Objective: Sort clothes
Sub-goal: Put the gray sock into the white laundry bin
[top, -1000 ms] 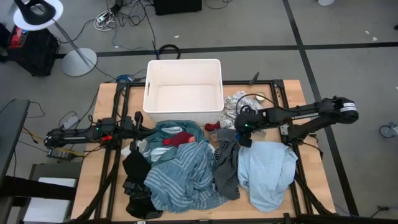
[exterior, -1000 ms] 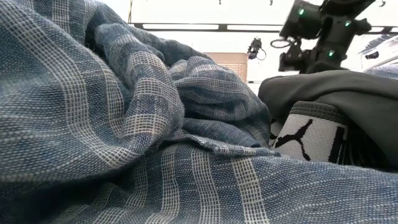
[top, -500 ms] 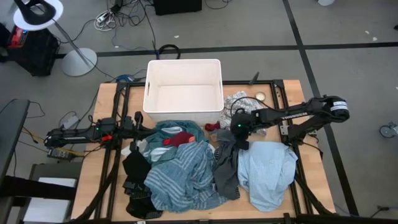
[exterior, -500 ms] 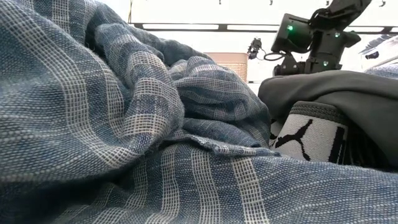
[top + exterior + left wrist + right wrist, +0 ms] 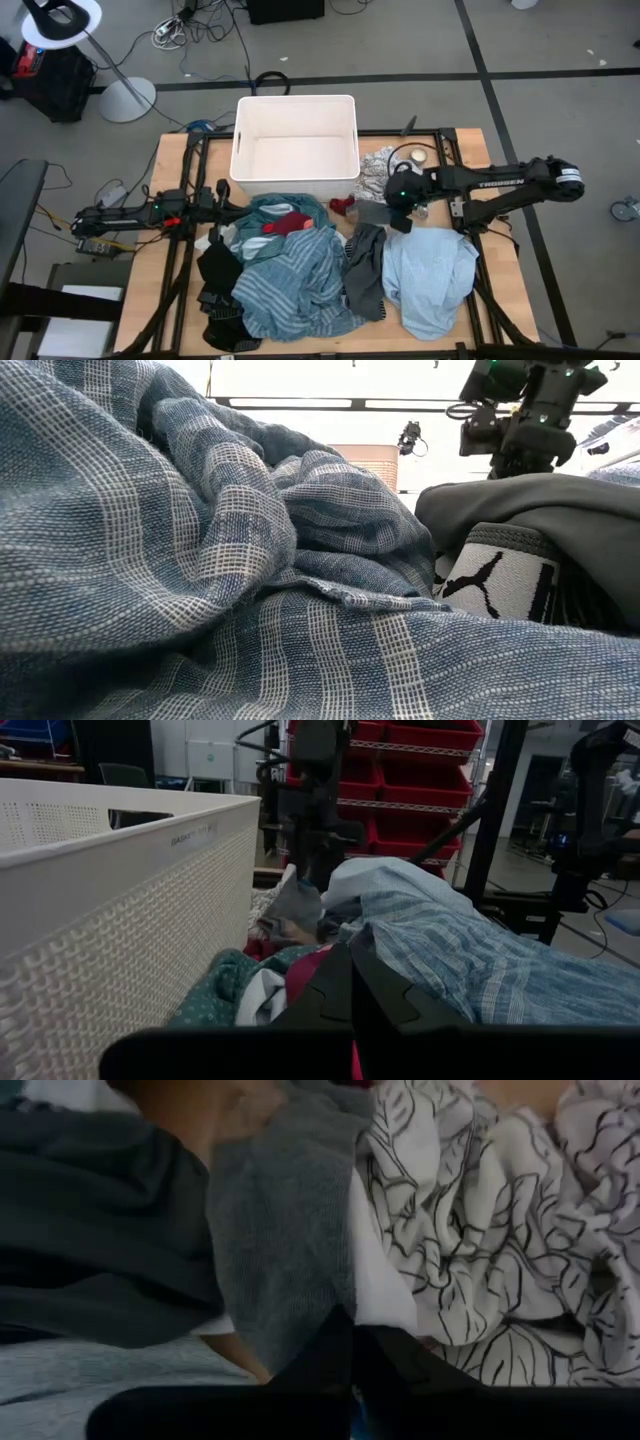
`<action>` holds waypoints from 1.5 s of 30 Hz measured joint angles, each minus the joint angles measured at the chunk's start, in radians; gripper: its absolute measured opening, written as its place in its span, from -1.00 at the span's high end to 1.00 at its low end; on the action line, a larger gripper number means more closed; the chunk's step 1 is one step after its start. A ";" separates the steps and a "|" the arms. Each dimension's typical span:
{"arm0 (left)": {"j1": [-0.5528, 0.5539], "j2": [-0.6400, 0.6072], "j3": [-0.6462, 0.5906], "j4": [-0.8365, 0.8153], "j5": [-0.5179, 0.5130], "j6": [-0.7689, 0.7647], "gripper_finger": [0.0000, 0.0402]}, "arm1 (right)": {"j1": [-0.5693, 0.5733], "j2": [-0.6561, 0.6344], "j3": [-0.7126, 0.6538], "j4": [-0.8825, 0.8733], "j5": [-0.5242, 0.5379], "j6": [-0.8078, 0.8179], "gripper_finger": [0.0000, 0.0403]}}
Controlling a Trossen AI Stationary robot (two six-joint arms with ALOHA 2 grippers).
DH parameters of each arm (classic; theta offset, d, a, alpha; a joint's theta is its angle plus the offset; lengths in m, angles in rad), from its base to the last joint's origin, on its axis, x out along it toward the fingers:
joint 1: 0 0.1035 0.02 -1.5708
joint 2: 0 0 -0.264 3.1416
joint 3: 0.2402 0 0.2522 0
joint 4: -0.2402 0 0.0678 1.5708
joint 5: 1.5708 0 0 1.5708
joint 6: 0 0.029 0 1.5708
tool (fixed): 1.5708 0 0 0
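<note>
On a cluttered tabletop (image 5: 470, 150), the right tool (image 5: 392, 210) pinches a grey garment (image 5: 372, 213) that could snag neighbouring clothes (image 5: 290, 270).

Blue-striped garment (image 5: 200, 560): coarse open-weave cloth, matt, grid of threads plain in the low view; grey garment (image 5: 285, 1230) pinched in the right gripper (image 5: 350, 1342) is a fine, slightly fuzzy knit, and the white-grey patterned cloth (image 5: 480, 1230) just beside it looks smooth and thin. White tub (image 5: 110, 890) beside the left gripper (image 5: 350, 982): moulded plastic, wall textured with small dimples, faint sheen. Table (image 5: 480, 145): bare pale wood; both grippers dark matt plastic.
</note>
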 joint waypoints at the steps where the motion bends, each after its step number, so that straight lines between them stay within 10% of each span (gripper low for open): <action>1: 0.000 0.000 0.000 0.000 0.000 0.000 1.00 | 0.000 -0.006 0.000 0.003 0.000 0.000 0.96; 22: 0.000 0.000 0.000 -0.001 0.000 0.000 1.00 | 0.030 0.000 0.000 0.041 -0.010 -0.005 0.38; 38: 0.000 0.000 0.000 0.000 0.000 0.000 1.00 | 0.037 0.206 -0.044 0.276 0.039 -0.193 0.45; 45: 0.000 0.001 0.000 0.021 0.000 0.000 1.00 | 0.041 0.215 -0.039 0.295 0.043 -0.203 0.94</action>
